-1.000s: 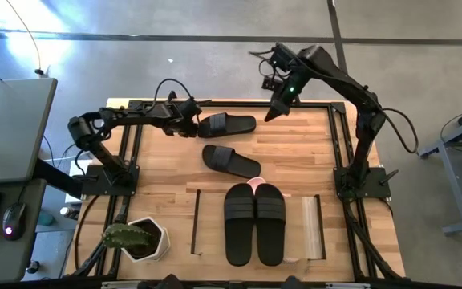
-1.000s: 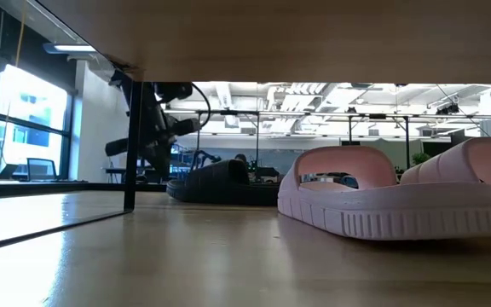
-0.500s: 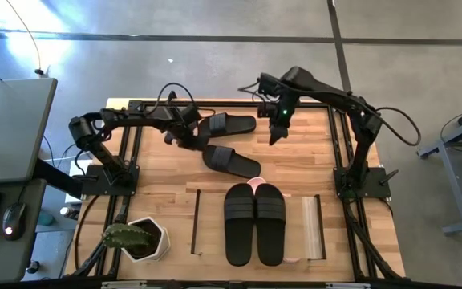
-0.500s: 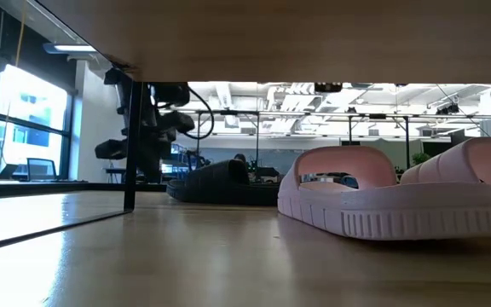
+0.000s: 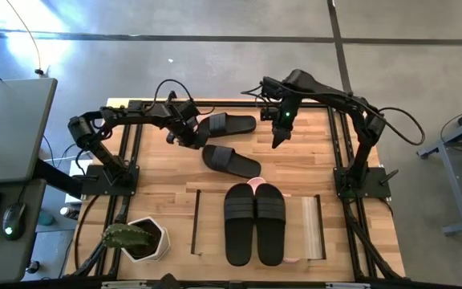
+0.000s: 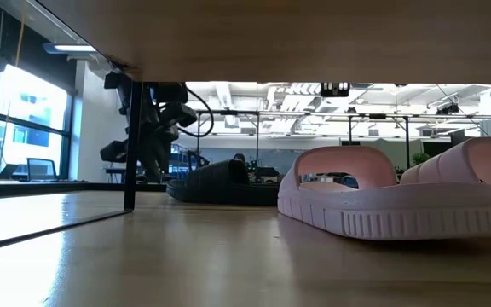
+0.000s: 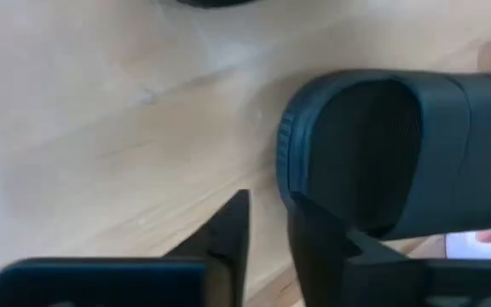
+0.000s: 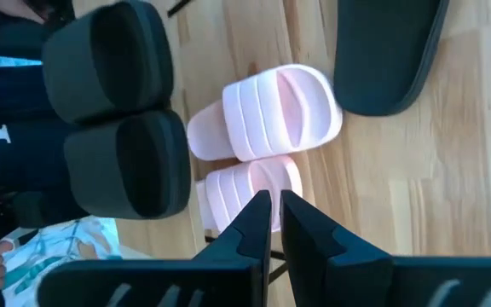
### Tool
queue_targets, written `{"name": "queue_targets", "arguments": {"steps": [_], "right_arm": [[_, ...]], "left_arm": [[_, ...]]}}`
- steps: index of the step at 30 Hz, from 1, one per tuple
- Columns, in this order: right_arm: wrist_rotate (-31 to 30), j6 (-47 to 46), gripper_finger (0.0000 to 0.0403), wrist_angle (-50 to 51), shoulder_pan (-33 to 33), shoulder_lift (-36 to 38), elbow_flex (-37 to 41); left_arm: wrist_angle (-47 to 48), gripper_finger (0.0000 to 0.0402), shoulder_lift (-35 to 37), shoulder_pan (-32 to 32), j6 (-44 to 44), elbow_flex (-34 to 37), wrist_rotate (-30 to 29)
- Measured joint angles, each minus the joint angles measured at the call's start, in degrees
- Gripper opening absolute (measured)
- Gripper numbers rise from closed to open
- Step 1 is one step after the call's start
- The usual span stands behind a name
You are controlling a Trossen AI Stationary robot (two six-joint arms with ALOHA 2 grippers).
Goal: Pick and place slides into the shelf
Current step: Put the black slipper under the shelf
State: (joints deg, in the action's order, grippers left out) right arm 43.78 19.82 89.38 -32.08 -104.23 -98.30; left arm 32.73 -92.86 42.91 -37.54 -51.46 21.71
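Observation:
A loose black slide [image 5: 231, 160] lies sole-down on the table's middle, and another [image 5: 229, 124] lies farther back. My left gripper [image 5: 189, 138] stands at the nearer slide's left end [image 7: 290, 145], tipped down, its fingers [image 7: 233, 234] slightly open with only bare wood between them. One finger stands right beside that end; whether it touches, I cannot tell. My right gripper [image 5: 279, 132] hangs shut above the table's far right. A black pair [image 5: 255, 223] rests on the shelf's top [image 5: 311, 229]. The pink pair [image 6: 382, 200] stands under it.
A white pot with a green plant [image 5: 144, 239] stands at the near left corner. Dark frame rails [image 5: 131, 148] run along the table's left and right sides. Bare wood lies between the loose slides and the shelf, and to the right of them.
My left gripper has tipped downward and turned from the farther black slide's left end toward the nearer slide's left end, its fingers moving a little toward the table's near edge. My right gripper has come down and a little toward the table's near edge, staying shut.

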Motion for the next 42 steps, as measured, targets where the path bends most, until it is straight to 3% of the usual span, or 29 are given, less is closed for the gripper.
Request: {"name": "queue_targets", "arguments": {"steps": [8,11,14,26,42], "right_arm": [[-0.1,1.3,0.0021,-1.0,0.0,1.8,0.0],[-0.1,1.3,0.0021,-1.4,0.0,1.9,0.0],[-0.1,1.3,0.0021,-1.4,0.0,1.9,0.0],[-0.1,1.2,0.0021,-2.5,0.0,1.9,0.0],[0.0,-0.3,0.0021,-4.1,0.0,1.9,0.0]], "left_arm": [[-4.0,0.0192,0.0,-0.2,-1.7,1.1,0.1],[-8.7,0.0221,0.0,-0.1,-3.2,3.2,3.5],[-11.2,0.0238,0.0,-0.1,-4.9,5.6,3.1],[-29.3,0.0231,0.0,-0.2,-13.6,13.9,6.5],[-35.1,0.0220,-5.6,-2.3,-15.3,13.9,9.8]]}}
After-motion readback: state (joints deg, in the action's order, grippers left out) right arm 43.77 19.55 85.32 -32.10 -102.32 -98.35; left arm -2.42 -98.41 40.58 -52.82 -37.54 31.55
